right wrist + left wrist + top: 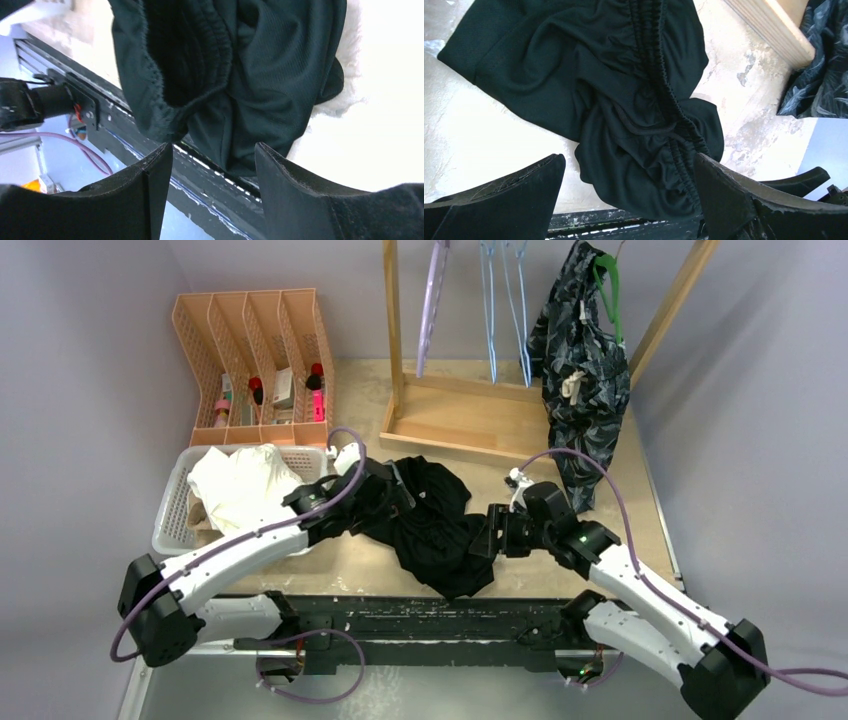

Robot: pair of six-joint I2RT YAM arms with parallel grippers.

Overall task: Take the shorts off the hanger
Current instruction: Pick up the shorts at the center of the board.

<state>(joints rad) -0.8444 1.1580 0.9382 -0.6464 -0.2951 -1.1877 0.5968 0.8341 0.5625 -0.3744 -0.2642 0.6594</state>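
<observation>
The black shorts (435, 525) lie crumpled on the table between my two grippers. My left gripper (388, 502) is open at their left edge; in the left wrist view the elastic waistband (659, 90) lies just ahead of the open left gripper (629, 172). My right gripper (492, 538) is open at their right edge, and in the right wrist view it (214, 152) stays open and empty below the black fabric (260, 75). The dark blue patterned shorts (585, 380) hang on a green hanger (610, 290). The white shorts (245, 485) lie in the basket, with tan fabric (198, 512) under them.
A white basket (172, 510) stands at the left. An orange file organizer (255, 365) stands behind it. A wooden rack (460, 420) at the back holds empty purple (432, 300) and pale blue hangers (505, 310). The black near table edge (430, 615) runs below the shorts.
</observation>
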